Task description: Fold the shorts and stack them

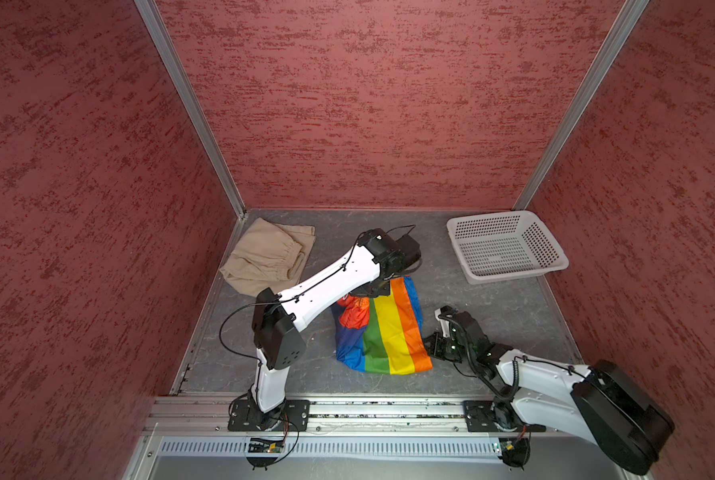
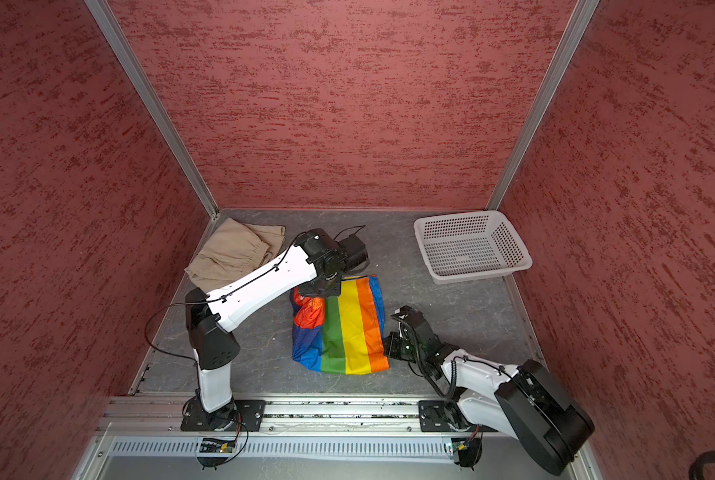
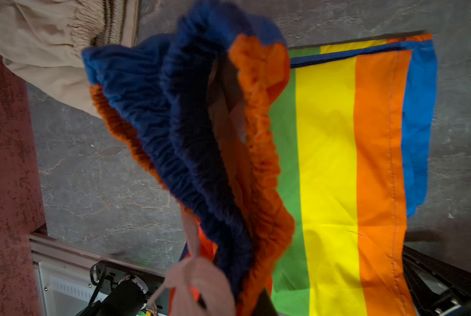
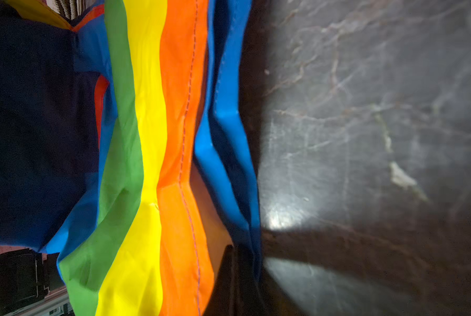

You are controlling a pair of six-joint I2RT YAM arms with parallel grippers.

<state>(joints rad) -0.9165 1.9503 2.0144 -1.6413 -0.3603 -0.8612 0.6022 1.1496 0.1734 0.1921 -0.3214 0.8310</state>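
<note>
Item one, rainbow shorts (image 1: 389, 332) (image 2: 347, 328): shiny striped pair lying mid-bench, nearer the near edge, stripes running from far to near. The gathered navy and orange waistband is bunched and raised off the bench (image 1: 493, 324) on its left side. Left gripper (image 1: 364, 293): closed on that raised waistband. The arm rises from the near rail, bends at the elbow and slants to the far right, wrist turned down over the far end of the cloth. Its fingers are hidden under the wrist in both top views. In the left wrist view the blurred waistband (image 3: 201, 153) takes up the left-centre of the frame, with a pale drawstring out of focus. Right gripper (image 1: 432, 347) (image 2: 387, 345): jaws together, apparently pinching the shorts' right side edge near its near corner. The arm lies low and folded, its upper link out over the near right corner of the bench and its forearm reaching left. In the right wrist view the finger (image 4: 231, 273) is only a dark shape against the blue hem, and the bench beside it is dim and blurred. Item two, beige shorts (image 1: 264, 257) (image 2: 231, 253): folded in the far left corner, well apart from the rainbow pair, near end covered by the left elbow. Item three, white perforated basket (image 1: 513, 274) (image 2: 472, 276): far right corner.
</note>
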